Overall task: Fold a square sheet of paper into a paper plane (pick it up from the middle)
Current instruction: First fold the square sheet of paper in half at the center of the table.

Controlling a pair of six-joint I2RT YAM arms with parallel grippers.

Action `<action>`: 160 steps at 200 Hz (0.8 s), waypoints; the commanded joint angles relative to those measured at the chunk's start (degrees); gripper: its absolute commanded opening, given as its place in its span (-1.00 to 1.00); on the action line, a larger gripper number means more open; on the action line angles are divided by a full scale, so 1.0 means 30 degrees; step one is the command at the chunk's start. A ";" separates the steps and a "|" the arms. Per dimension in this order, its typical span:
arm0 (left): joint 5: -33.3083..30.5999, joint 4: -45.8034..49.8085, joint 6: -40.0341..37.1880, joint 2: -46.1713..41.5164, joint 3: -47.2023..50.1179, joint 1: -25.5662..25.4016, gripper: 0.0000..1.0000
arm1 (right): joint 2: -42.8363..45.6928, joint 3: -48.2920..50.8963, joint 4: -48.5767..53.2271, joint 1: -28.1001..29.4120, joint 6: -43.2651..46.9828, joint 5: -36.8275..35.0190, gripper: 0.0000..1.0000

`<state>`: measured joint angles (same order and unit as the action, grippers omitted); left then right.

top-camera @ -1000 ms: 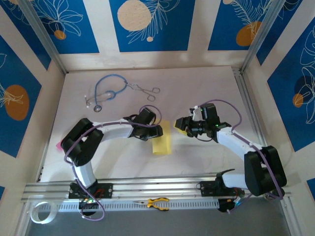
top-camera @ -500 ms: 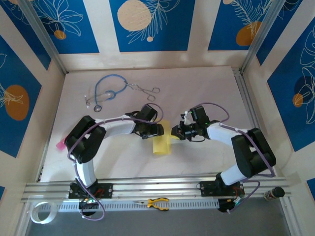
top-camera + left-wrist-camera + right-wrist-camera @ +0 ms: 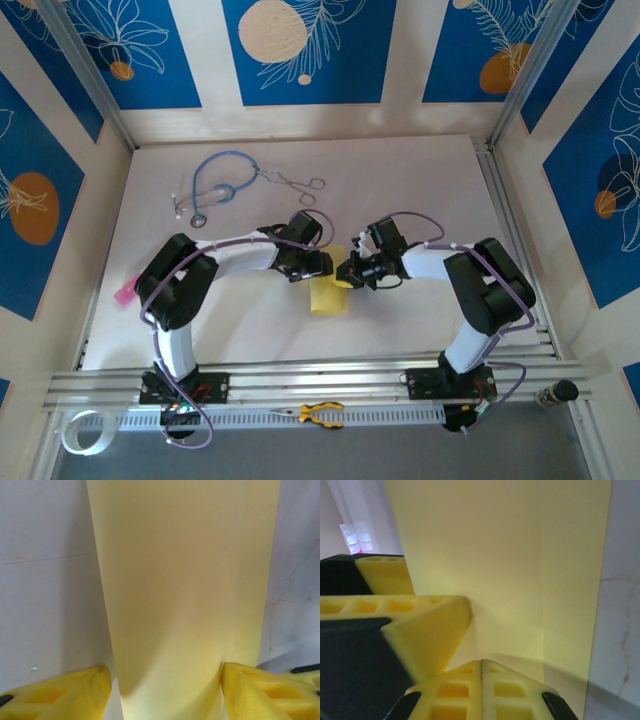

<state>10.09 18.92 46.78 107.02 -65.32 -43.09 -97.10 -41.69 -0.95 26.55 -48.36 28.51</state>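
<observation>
Right pincer: the right gripper (image 3: 481, 687) has its two yellow fingers pressed flat together, with the tips down on the yellow paper. I cannot tell whether a layer of paper is caught between them.
Left pincer: the left gripper (image 3: 165, 695) stands open. One yellow finger sits on each side of the paper, which runs out between them.
Gap between pincers: in the overhead view the two grippers are nearly nose to nose, just beside each other.
Paper: the square sheet of paper (image 3: 327, 298) lies flat on the white table (image 3: 420, 180), in the middle. Its far end is under the two grippers. It reads as a narrow band with one long crease line, so it is probably already folded over.
Handling: likely almost weightless, limp and thin, and apt to slide on the smooth tabletop. It will also keep any stray crease.
Where to hold: a raised edge or fold near the middle looks best, with the other gripper pinning the sheet.
Arm pose: both arms reach inward from their bases with elbows out to the sides. Their forearms are low and their wrists angle down onto the paper.
Farther out: a blue stethoscope (image 3: 215, 185) and metal forceps (image 3: 297, 182) lie at the far left. A small pink object (image 3: 124, 293) is at the left edge. Yellow-handled pliers (image 3: 320, 412) and a roll of tape (image 3: 85, 432) are by the near rail.
</observation>
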 commanded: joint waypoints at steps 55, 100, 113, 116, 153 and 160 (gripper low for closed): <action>0.0756 -0.1377 -0.0148 0.0534 0.0068 -0.0490 0.27 | -0.1214 -0.0050 0.1226 0.0147 0.0336 -0.1683 -0.94; 0.1867 -0.3469 0.0416 -0.1249 0.1816 0.0092 0.28 | -0.0851 0.0073 0.1467 0.0117 0.0328 -0.2082 -0.94; 0.2645 -0.4883 0.0782 -0.1579 0.2646 0.0359 0.20 | -0.0881 0.0041 0.1401 0.0088 0.0307 -0.1876 -0.94; 0.2732 -0.5113 0.0844 -0.1621 0.2797 0.0407 0.19 | -0.0878 0.0040 0.1394 0.0087 0.0278 -0.1893 -0.95; 0.2775 -0.5804 0.1089 -0.1737 0.3612 0.0738 0.04 | -0.0873 0.0010 0.1297 0.0071 0.0211 -0.1768 -0.94; 0.2721 -0.5811 0.1104 -0.1769 0.3716 0.0769 0.03 | -0.0868 0.0010 0.1311 0.0061 0.0227 -0.1741 -0.94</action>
<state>15.44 5.58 49.15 102.59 -55.70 -41.06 -99.85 -41.87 -0.12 26.68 -48.12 25.47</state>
